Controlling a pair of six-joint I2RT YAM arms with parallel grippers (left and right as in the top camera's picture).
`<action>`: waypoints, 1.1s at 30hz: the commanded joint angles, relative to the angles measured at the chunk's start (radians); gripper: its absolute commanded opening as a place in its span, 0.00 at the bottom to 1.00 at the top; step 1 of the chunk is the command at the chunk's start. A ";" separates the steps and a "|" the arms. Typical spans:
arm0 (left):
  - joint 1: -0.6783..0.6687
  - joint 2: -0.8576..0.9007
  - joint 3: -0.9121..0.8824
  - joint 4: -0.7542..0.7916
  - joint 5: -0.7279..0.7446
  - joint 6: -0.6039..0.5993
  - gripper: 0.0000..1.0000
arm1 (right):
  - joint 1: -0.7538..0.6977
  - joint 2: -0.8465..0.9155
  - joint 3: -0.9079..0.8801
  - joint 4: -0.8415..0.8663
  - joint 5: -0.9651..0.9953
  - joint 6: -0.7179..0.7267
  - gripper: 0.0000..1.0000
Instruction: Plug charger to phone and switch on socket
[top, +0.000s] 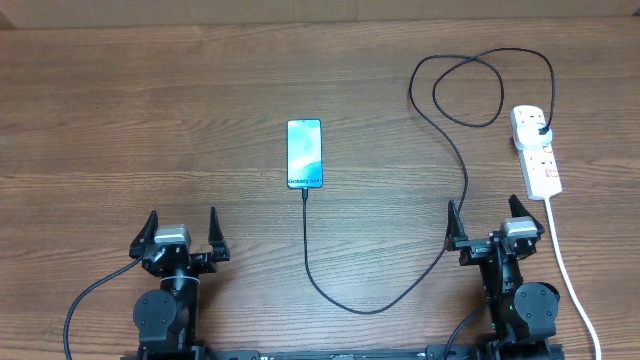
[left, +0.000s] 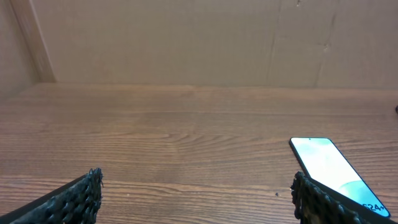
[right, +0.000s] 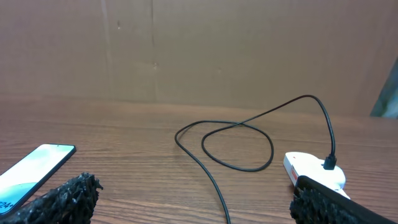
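Observation:
The phone (top: 304, 154) lies flat mid-table with its blue-teal screen lit; it also shows in the left wrist view as the phone (left: 329, 168) and in the right wrist view as the phone (right: 34, 171). The charger cable (top: 370, 308) runs from the phone's near edge, curves right and loops at the back. Its black plug (top: 541, 131) sits in the white socket (top: 537, 160). From the right wrist I see the cable (right: 239, 146) and the socket (right: 311, 168). My left gripper (top: 180, 232) and right gripper (top: 495, 220) stand open and empty near the front edge. The right one is just in front of the socket.
A thick white cord (top: 565, 265) trails from the socket toward the front right, passing close beside my right arm. Brown cardboard walls (left: 199, 43) close off the back of the wooden table (top: 150, 120).

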 joint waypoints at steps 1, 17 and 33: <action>0.008 -0.010 -0.004 0.002 -0.006 0.022 1.00 | 0.008 -0.007 -0.011 0.003 0.004 0.010 1.00; 0.008 -0.010 -0.004 0.002 -0.006 0.022 1.00 | 0.008 -0.007 -0.011 0.003 0.004 0.010 1.00; 0.008 -0.010 -0.003 0.002 -0.006 0.022 1.00 | -0.049 -0.007 -0.011 0.002 0.016 0.009 1.00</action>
